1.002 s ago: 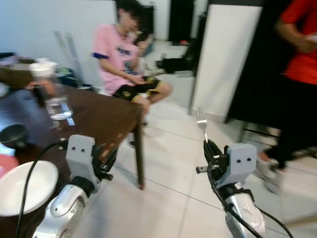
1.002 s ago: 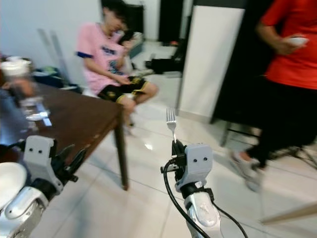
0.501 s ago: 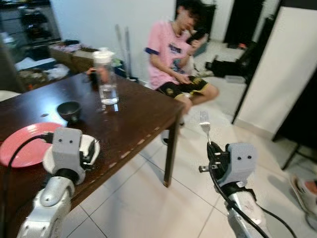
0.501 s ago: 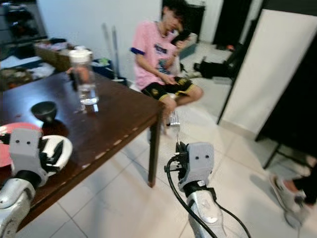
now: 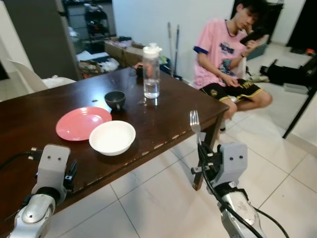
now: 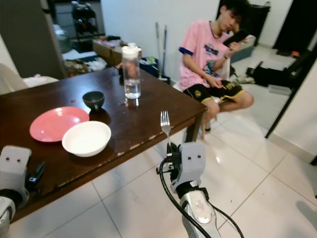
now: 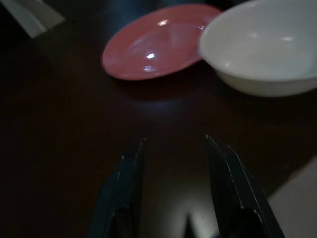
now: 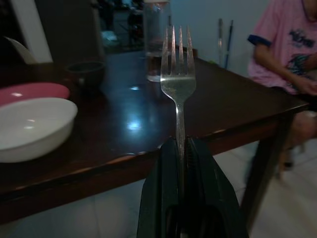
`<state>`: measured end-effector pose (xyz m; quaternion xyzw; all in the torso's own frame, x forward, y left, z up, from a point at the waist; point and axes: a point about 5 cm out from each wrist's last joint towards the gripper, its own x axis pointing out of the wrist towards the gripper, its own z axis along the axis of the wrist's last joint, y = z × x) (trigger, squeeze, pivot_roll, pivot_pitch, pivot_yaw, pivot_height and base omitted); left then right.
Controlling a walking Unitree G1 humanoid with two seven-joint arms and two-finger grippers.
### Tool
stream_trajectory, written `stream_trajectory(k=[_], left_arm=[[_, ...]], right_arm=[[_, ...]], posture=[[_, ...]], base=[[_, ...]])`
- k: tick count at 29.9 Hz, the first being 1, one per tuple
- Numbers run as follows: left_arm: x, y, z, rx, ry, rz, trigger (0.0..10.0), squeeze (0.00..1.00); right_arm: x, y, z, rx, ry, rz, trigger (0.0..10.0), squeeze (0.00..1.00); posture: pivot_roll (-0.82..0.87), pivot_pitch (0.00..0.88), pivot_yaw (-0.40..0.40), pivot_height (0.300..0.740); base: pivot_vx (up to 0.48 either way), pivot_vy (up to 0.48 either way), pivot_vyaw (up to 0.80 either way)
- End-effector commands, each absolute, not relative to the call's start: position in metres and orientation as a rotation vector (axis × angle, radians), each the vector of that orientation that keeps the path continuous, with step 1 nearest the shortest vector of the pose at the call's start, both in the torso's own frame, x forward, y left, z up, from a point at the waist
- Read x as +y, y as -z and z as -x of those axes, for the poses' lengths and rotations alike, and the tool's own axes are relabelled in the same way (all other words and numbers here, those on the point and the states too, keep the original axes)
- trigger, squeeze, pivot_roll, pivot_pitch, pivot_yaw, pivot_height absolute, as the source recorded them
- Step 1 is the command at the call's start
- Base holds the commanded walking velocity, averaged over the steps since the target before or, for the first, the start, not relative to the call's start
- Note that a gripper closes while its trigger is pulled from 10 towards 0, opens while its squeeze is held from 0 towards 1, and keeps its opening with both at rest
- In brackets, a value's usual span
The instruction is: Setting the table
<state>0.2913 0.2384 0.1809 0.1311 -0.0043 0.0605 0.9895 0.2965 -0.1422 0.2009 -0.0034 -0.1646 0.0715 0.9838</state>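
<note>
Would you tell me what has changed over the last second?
The camera has swung left, bringing the table, pink plate and white bowl fully into view. Nothing was picked up or released: the right gripper still holds the fork upright, and the left gripper stays open.

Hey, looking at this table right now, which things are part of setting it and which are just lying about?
Part of the job:
fork, upright in the right gripper
white bowl
pink plate
small dark bowl
table

Just lying about:
water bottle, possibly part of the setting
cardboard boxes behind the table
person seated with a phone
</note>
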Motion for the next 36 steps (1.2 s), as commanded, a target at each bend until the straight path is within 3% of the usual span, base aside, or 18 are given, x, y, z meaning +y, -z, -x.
stream_trajectory(k=[1, 5, 12, 26, 36], left_arm=[[0.245, -0.172, -0.287, 0.045, -0.141, -0.285, 10.0, 0.0], [0.227, -0.18, -0.291, -0.009, -0.052, -0.263, 10.0, 0.0], [0.205, -0.186, -0.3, -0.064, 0.015, -0.239, 10.0, 0.0], [0.194, -0.186, -0.304, -0.08, 0.043, -0.238, 10.0, 0.0], [0.191, -0.187, -0.303, -0.102, 0.069, -0.201, 10.0, 0.0]], right_arm=[[-0.136, -0.198, -0.296, -0.32, -0.17, -0.019, 10.0, 0.0], [-0.138, -0.199, -0.297, -0.313, -0.161, -0.053, 10.0, 0.0], [-0.141, -0.19, -0.299, -0.223, -0.138, -0.289, 10.0, 0.0], [-0.14, -0.189, -0.297, -0.21, -0.162, -0.325, 10.0, 0.0], [-0.14, -0.19, -0.297, -0.211, -0.17, -0.324, 10.0, 0.0]], posture=[[0.05, 0.124, 0.059, 0.74], [0.05, 0.121, 0.06, 0.74], [0.04, 0.118, 0.064, 0.74], [0.04, 0.113, 0.066, 0.74], [0.03, 0.112, 0.065, 0.74]], base=[[0.0, 0.0, 0.78], [0.0, 0.0, 0.78], [0.0, -0.039, 0.0], [0.0, -0.344, 0.0], [0.281, -0.151, 0.0]])
